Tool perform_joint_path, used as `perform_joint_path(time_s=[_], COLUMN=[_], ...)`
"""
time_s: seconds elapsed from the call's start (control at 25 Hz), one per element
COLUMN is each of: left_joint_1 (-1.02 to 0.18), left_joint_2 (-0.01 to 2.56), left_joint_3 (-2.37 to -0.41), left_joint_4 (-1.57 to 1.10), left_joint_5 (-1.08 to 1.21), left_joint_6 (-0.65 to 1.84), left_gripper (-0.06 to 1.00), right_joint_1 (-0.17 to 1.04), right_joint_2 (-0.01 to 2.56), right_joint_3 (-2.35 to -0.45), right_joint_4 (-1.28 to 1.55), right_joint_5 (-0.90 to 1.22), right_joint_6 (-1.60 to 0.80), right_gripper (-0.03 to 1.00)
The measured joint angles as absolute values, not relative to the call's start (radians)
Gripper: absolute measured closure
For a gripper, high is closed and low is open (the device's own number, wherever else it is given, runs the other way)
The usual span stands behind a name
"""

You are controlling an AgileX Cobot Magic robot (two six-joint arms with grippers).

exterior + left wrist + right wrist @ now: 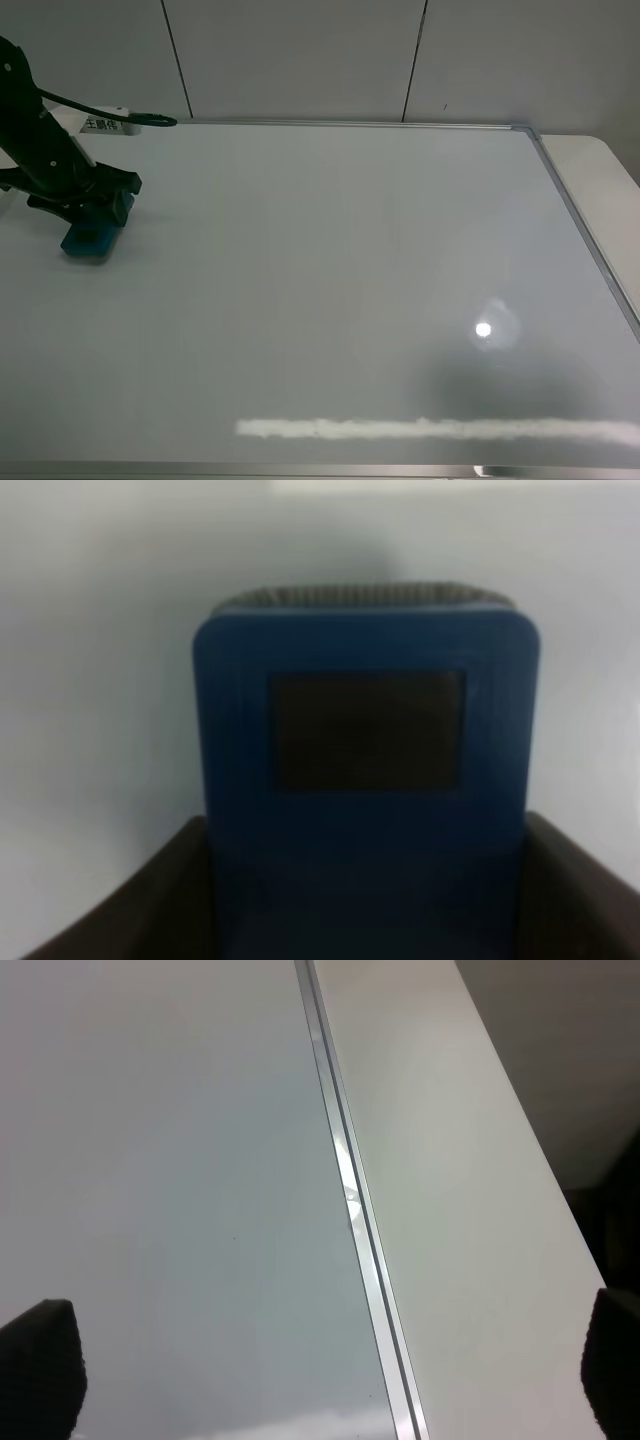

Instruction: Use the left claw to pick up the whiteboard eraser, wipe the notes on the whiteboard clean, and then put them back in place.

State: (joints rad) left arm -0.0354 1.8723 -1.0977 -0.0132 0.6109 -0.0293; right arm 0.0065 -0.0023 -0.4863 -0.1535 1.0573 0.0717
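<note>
The whiteboard [350, 260] fills most of the exterior high view, and no notes show on it. The teal-blue whiteboard eraser [92, 238] rests on the board near its left edge. My left claw [95, 215] is down over it, with its fingers against the eraser's two sides. In the left wrist view the eraser [365, 730] sits between the dark fingers [150, 900], one dark square patch facing up. My right gripper [328, 1365] is open, hanging over the board's right frame [350, 1200]. It is out of the exterior high view.
A white table surface [600, 165] lies beyond the board's right frame. A white labelled box [100, 122] and a black cable sit on the left arm near the board's far edge. Grey wall panels stand behind.
</note>
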Motion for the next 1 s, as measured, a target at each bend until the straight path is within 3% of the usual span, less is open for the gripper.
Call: perform_joint_path(time_s=[0.08,0.2,0.28,0.64,1.0], left_joint_1=[-0.035,-0.035,-0.035,-0.048,-0.048], left_joint_2=[1.872,1.872,1.872,1.644,1.056], left_joint_3=[-1.098,-1.098,-1.098,-1.093,-1.051], left_joint_4=[0.0,-0.005,-0.008,-0.011,-0.007], left_joint_5=[0.607,0.607,0.608,0.617,0.675], left_joint_6=[-0.012,-0.009,-0.023,-0.033,0.006], left_gripper=[0.37,0.08,-0.01,-0.04,-0.04], right_joint_1=[0.006,0.006,0.006,0.006,0.006], right_joint_2=[-0.002,-0.002,-0.002,-0.002,-0.002], right_joint_3=[-0.486,-0.486,-0.486,-0.486,-0.486], right_joint_4=[-0.154,-0.154,-0.154,-0.154,-0.154], right_joint_5=[1.057,1.057,1.057,1.057,1.057], right_joint_6=[0.072,0.072,0.072,0.072,0.072], right_gripper=[-0.02,-0.02,-0.02,-0.02,-0.02])
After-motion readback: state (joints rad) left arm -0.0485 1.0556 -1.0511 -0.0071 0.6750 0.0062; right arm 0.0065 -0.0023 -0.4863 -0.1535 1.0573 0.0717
